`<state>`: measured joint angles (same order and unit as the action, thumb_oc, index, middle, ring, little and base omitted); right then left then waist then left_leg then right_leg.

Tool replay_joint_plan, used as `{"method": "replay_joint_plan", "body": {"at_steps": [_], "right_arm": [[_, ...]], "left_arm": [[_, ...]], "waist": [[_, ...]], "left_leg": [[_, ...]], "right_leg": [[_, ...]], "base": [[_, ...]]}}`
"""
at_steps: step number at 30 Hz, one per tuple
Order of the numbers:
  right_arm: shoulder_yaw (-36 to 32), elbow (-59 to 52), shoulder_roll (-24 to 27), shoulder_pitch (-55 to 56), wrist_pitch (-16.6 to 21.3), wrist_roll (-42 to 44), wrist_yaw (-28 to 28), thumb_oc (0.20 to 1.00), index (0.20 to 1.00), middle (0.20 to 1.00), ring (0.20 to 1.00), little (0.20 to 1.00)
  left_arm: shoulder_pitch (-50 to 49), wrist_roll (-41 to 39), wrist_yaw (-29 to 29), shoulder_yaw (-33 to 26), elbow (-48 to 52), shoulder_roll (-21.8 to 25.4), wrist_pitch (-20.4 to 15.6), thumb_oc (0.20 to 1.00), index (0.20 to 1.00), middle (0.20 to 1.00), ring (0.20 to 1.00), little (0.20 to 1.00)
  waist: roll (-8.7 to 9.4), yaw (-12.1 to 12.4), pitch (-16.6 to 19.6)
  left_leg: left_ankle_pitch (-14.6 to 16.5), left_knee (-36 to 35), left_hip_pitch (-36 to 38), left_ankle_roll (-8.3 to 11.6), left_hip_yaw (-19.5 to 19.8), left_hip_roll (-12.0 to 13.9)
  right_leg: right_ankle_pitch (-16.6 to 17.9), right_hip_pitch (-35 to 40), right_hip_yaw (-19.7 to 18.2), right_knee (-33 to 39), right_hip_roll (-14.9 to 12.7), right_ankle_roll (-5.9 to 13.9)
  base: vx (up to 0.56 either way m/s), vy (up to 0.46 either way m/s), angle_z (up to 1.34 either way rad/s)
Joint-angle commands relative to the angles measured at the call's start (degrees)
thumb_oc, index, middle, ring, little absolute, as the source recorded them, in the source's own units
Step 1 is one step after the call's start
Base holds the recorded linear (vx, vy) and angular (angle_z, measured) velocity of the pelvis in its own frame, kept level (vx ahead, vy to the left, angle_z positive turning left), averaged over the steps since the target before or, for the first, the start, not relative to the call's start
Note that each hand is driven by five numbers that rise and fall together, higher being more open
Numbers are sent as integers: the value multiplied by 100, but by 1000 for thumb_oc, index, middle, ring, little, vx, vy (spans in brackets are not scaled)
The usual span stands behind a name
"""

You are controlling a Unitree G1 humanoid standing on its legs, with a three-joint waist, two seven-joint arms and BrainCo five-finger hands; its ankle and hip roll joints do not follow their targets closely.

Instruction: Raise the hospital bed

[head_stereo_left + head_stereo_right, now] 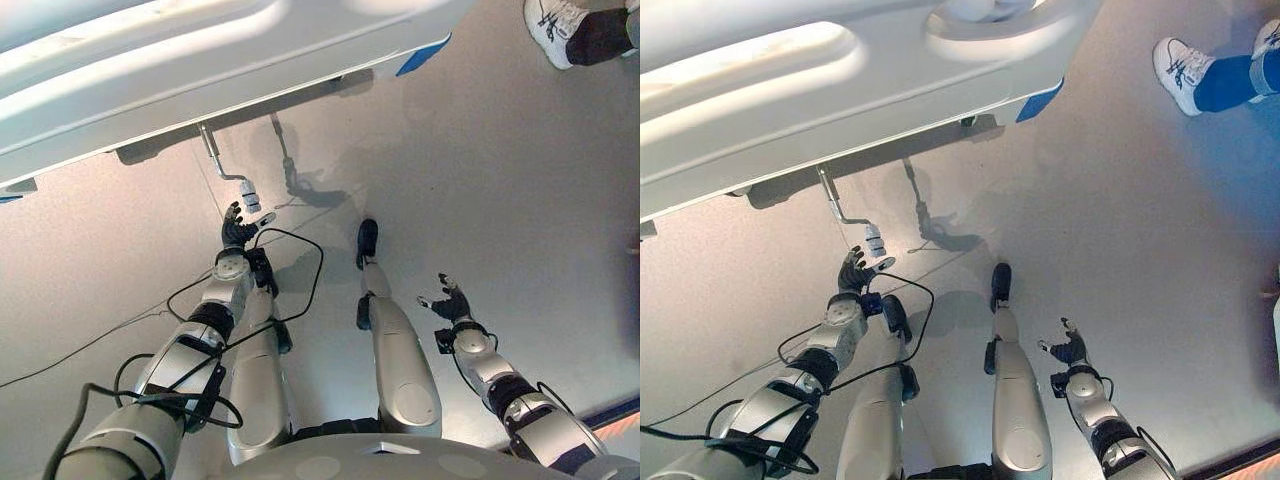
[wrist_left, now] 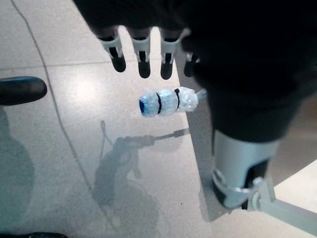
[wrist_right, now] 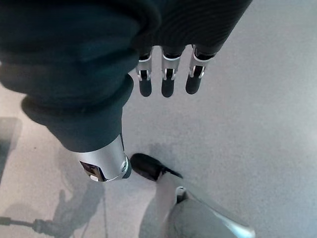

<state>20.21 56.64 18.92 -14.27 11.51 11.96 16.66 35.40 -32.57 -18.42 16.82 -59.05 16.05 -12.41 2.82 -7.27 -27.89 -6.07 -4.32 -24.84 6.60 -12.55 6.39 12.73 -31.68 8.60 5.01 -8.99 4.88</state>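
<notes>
Slipping off the crank handle (image 1: 249,194) looks like the main risk: the left hand (image 1: 238,229) is hovering just short of the grip with its fingers (image 2: 143,62) straight and spread, holding nothing, so a shallow or off-centre close could pinch only the wrapped tip and skid off when turning begins. The crank is hanging under the foot end of the hospital bed (image 1: 180,70), its rod running down from the frame toward the robot, with the grip's long axis pointing at the left hand. The right hand (image 1: 450,302) is idling open over the floor (image 1: 520,180), well apart.
</notes>
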Motion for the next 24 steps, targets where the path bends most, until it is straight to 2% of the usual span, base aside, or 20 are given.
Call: {"method": "replay_joint_plan", "body": {"at_steps": [1, 24], "right_arm": [[46, -151, 105, 127, 155, 171, 56, 1000, 1000, 1000, 1000, 1000], [146, -547, 199, 291, 321, 352, -14, 1000, 1000, 1000, 1000, 1000]], "left_arm": [[314, -95, -82, -119, -139, 266, -148, 1000, 1000, 1000, 1000, 1000], [1417, -502, -78, -107, -394, 721, -110, 1000, 1000, 1000, 1000, 1000]], "waist": [[230, 3, -118], [411, -205, -188]], "left_leg": [[-310, -68, -484, -306, 256, -224], [-350, -68, -1001, -295, 348, -223]], "right_leg": [[190, -251, -59, -196, 160, 379], [307, -709, -96, -84, 216, 408]], "base": [[0, 0, 0], [0, 0, 0]]}}
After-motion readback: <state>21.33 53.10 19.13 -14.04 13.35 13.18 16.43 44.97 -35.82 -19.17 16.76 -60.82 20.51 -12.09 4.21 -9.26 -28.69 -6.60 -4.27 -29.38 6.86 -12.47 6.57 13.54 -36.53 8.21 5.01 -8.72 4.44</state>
